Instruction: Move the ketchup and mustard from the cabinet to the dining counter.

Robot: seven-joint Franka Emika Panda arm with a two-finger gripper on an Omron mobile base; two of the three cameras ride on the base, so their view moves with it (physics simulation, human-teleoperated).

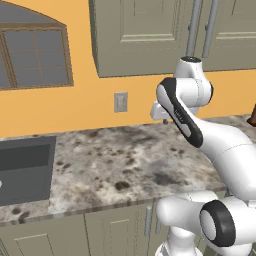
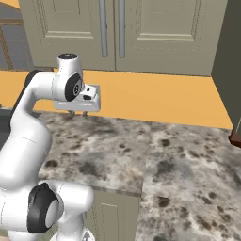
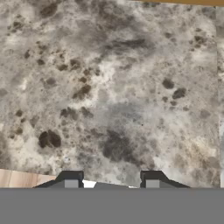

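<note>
Cabinet [image 2: 141,33] doors closed, pincer [image 3: 111,177] parted and empty, over granite counter [image 3: 109,87]

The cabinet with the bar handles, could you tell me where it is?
The cabinet hangs on the orange wall, doors shut, above the granite counter and the gripper.

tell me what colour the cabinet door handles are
Grey metal handles on the olive-grey cabinet; clearest in the right base view.

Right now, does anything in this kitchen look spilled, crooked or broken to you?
Nothing stands out. The granite counter shows only its own speckles, no spill. The cabinet doors are shut and hang straight, handles upright. The sink looks intact. The fingers point down at bare stone, holding nothing.
</note>
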